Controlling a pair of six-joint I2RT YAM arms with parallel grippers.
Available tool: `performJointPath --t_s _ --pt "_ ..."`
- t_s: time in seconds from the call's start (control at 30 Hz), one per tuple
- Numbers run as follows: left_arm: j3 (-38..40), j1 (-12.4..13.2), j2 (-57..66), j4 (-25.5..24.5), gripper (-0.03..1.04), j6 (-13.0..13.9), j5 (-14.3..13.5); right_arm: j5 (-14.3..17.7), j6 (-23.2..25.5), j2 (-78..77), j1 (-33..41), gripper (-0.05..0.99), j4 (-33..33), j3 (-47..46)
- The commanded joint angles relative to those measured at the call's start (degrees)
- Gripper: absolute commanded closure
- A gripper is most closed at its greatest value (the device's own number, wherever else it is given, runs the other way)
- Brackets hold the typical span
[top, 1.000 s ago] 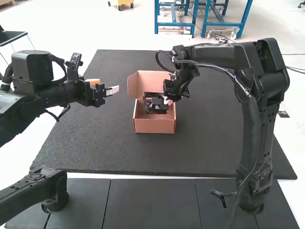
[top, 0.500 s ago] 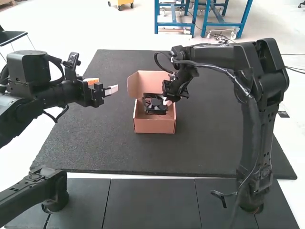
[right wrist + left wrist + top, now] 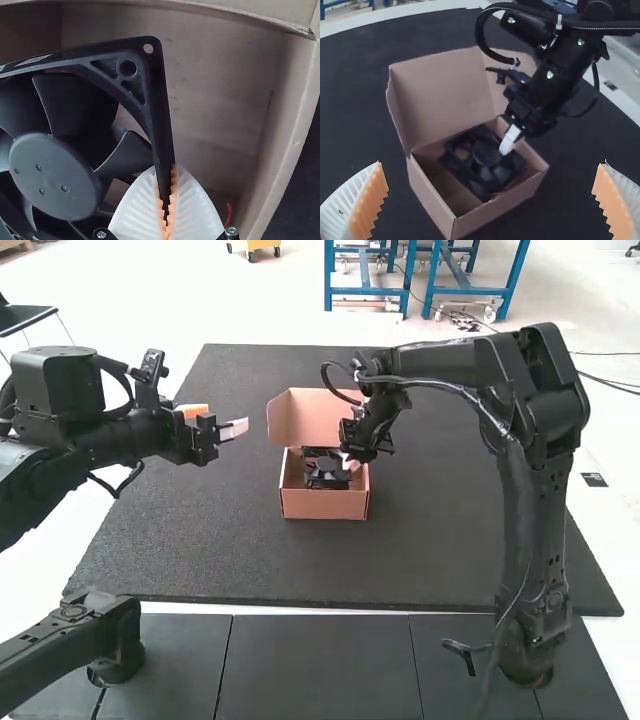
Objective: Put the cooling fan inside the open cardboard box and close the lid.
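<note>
Lowering was the change: over the last second the right tool (image 3: 347, 453) took the cooling fan (image 3: 326, 474) from about rim level down into the cardboard box (image 3: 325, 502). The fan sat tilted inside, one frame corner up, and did not look flat on the bottom. The right tool was clamped on the fan's frame edge, its ribbed white fingers (image 3: 190, 210) pinching the thin black rail. The left tool (image 3: 224, 424) had barely moved. It hung left of the box and apart from it, fingers spread wide with nothing between them. The lid (image 3: 300, 415) stood upright on the box's far side, open. The box had not shifted on the black mat (image 3: 200, 540).

Judgement: the placing step was nearly done. The next move would call for a release, then a retreat upward clear of the lid's swing. Risk: a fan left leaning on a wall could sit proud and block the lid. The left tool looked well placed to fold the lid forward.
</note>
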Motion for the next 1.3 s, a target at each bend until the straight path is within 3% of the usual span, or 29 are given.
performJointPath --t_s 0.0,0.17,0.3,0.63,0.73,0.83,0.9,1.0,1.13,1.27 --pt "-0.3 -0.4 -0.7 0.4 0.04 -0.9 0.7 0.0 0.7 -0.9 0.1 0.96 0.4 0.3" --pt "-0.3 -0.4 -0.7 0.5 0.05 -1.0 0.7 0.0 0.6 -0.8 0.4 0.95 1.3 0.3" --pt "-0.3 -0.4 -0.7 0.8 0.04 -1.0 0.7 -0.1 0.5 -0.6 0.4 0.82 1.6 0.4" --pt "-0.3 -0.4 -0.7 0.5 0.04 -1.3 0.7 0.1 -2.1 -0.6 0.5 0.68 1.3 1.0" --pt "-0.8 -0.4 -0.7 0.9 0.04 -2.1 0.6 0.1 -3.8 -0.6 0.4 0.6 -0.2 3.6" --pt "-1.6 -0.4 -0.5 1.8 0.04 -2.5 0.5 0.0 -5.3 -0.6 0.3 0.42 -2.7 6.8" --pt "-2.0 -0.4 -0.1 2.2 0.05 -2.5 -0.6 0.0 -7.7 -1.0 0.2 0.28 -5.3 9.6" --pt "-1.8 -0.6 0.9 2.5 0.05 -2.4 -1.3 0.1 -13.2 -1.3 0.1 0.23 -11.6 13.4" --pt "-1.0 -1.4 4.0 2.7 0.05 -2.3 -3.6 0.6 -17.3 -5.0 0.0 0.2 -12.8 14.4" --pt "0.5 -1.9 8.6 2.8 0.05 -2.0 -6.6 4.9 -23.0 -9.6 -0.1 0.2 -11.2 11.5"
